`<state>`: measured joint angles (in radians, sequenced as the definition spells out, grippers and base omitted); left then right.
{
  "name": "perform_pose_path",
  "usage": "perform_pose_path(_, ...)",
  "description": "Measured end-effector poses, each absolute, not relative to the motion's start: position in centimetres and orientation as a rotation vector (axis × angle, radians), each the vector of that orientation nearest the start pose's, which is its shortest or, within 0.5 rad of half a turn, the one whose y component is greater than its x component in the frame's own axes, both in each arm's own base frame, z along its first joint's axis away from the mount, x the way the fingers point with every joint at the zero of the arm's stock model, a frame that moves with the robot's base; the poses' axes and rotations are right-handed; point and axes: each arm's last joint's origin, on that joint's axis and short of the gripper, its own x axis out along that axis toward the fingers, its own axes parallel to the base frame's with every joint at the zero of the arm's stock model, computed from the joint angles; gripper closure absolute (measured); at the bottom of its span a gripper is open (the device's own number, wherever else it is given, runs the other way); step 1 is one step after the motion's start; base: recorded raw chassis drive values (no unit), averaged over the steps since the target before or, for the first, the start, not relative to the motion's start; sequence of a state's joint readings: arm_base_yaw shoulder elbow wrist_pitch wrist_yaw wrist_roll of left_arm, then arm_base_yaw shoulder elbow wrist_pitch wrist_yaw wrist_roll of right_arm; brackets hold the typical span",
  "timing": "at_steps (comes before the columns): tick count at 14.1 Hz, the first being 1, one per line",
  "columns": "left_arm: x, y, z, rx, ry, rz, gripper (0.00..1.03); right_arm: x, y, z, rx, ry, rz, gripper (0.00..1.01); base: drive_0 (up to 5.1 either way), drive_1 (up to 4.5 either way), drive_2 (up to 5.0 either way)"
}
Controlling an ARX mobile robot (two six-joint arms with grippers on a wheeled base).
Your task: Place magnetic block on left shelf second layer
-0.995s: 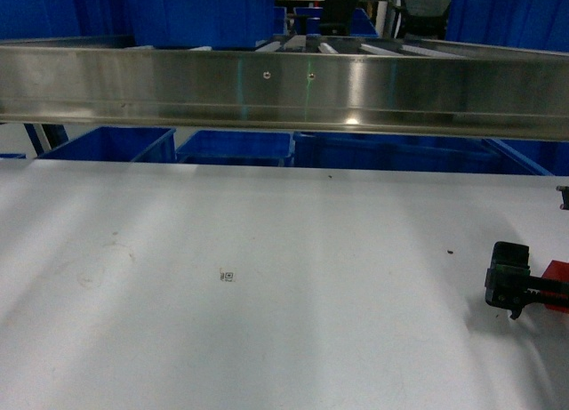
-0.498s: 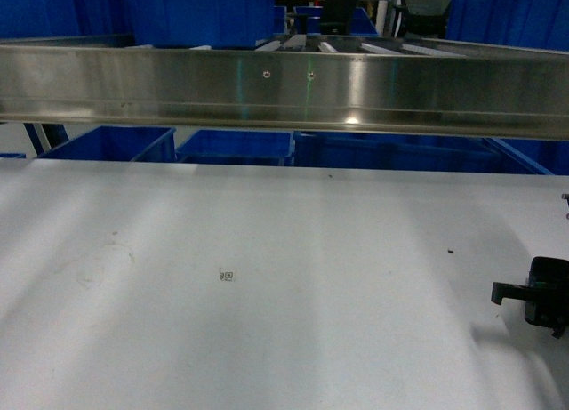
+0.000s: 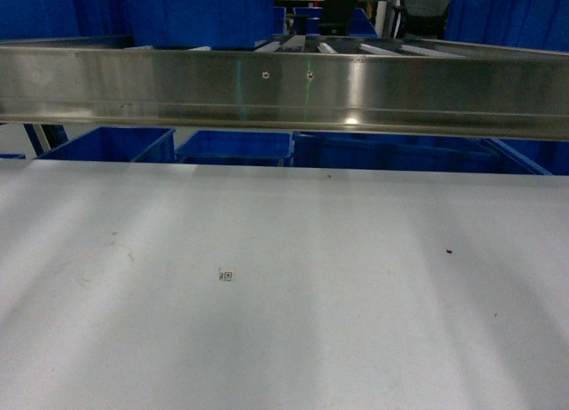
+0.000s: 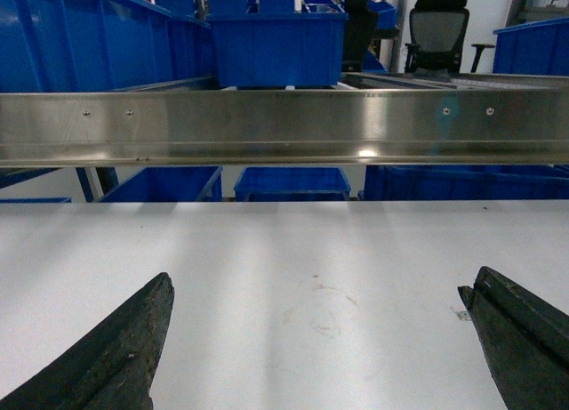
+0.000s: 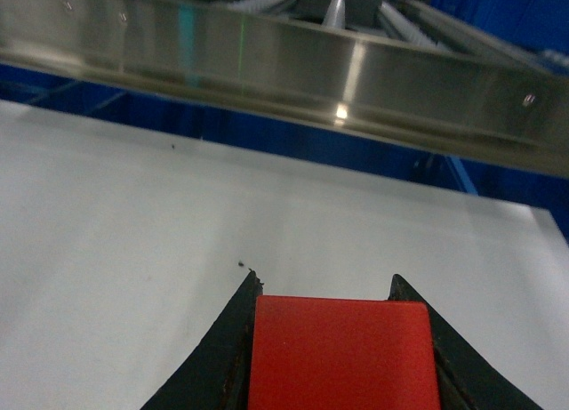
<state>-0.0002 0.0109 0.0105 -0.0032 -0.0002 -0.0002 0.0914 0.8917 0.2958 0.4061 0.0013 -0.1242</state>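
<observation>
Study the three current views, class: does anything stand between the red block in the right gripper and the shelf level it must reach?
The magnetic block sits clamped in the right gripper above the white table. A stainless-steel rail crosses the whole view ahead of it. The target level is not identifiable in these views, so the rest of the path cannot be judged.

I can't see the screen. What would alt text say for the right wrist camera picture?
A bright red magnetic block sits gripped between the right gripper's two black fingers, low in the frame. Beyond it lie a white tabletop and a shiny steel shelf rail, with blue bins behind.
</observation>
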Motion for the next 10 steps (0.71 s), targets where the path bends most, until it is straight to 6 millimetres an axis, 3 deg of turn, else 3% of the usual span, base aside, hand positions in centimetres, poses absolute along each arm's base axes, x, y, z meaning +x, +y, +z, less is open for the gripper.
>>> perform_pose_path(3, 9.8, 0.0, 16.6, 0.000, 0.004, 0.000, 0.05, 16.9, 1.3, 22.1, -0.094, 0.083, 0.076, 0.68, 0.0, 0.00, 0.0)
perform_pose_path(7, 9.8, 0.0, 16.6, 0.000, 0.004, 0.000, 0.05, 17.4, 1.1, 20.6, -0.040, 0.149, 0.032, 0.68, 0.0, 0.00, 0.0)
perform_pose_path(10, 9.8, 0.0, 16.6, 0.000, 0.004, 0.000, 0.05, 17.3, 1.1, 20.5, -0.003, 0.149, -0.001, 0.68, 0.0, 0.00, 0.0)
